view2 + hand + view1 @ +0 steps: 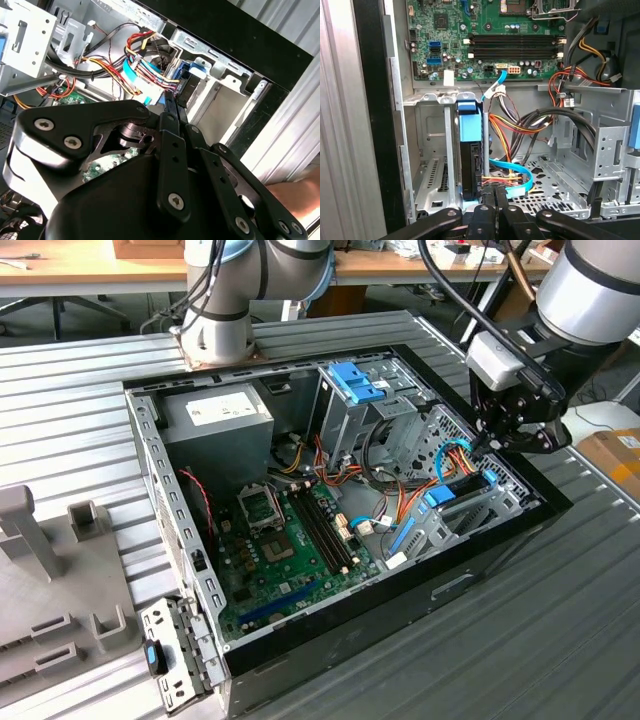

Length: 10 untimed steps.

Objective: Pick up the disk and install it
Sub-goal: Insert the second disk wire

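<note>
The disk point(462, 487) stands on edge in the drive bay at the case's corner on the exterior view's right, dark, with blue carrier rails at its ends. In the first wrist view the disk point(471, 155) sits upright between the bay's metal walls, a blue rail end on it. My gripper point(485, 447) hangs just above that bay. Its black fingers point(490, 202) are pressed together, shut, with nothing between them, right beside the disk's edge. In the second wrist view the gripper point(172, 102) ends at the disk point(186, 87), close to the blue and orange cables.
The open computer case point(500, 550) lies on a ribbed metal table. Inside are the green motherboard point(290, 540), a grey power-supply box point(215, 420), an upright metal cage with a blue latch point(355, 380) and loose cables point(520, 122). A grey fixture point(50, 570) stands at the exterior view's left.
</note>
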Motion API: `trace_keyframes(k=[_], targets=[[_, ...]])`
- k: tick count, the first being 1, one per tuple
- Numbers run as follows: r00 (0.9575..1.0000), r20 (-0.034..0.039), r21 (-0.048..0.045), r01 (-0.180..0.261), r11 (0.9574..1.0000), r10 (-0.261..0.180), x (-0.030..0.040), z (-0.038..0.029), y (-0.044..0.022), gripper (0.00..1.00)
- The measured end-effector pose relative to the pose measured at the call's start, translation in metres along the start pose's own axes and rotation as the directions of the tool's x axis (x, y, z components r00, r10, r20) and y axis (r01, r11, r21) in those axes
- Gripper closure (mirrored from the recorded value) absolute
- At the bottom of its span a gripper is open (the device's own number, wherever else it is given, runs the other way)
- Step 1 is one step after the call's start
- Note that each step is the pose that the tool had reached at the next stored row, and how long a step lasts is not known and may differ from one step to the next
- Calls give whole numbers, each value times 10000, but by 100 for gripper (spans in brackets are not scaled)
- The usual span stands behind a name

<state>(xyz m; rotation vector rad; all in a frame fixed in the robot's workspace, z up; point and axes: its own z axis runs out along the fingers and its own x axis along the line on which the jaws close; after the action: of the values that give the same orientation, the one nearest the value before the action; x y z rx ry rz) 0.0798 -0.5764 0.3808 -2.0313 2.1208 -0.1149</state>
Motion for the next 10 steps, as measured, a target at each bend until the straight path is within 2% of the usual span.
trace_keyframes(k=[1,2,3,5,7,8,10], targets=[[10000,58,-2,-10,10000,10,5,0,9,85],[9999,168,-6,-32,10000,32,9,-1,13,85],[9997,240,-9,-45,10000,45,15,-2,16,85],[9995,312,-11,-65,10000,65,38,0,20,85],[9996,289,-10,-70,10000,71,42,12,23,85],[9996,247,0,-166,9999,166,44,29,26,85],[9997,-22,29,-261,9997,261,46,42,28,85]])
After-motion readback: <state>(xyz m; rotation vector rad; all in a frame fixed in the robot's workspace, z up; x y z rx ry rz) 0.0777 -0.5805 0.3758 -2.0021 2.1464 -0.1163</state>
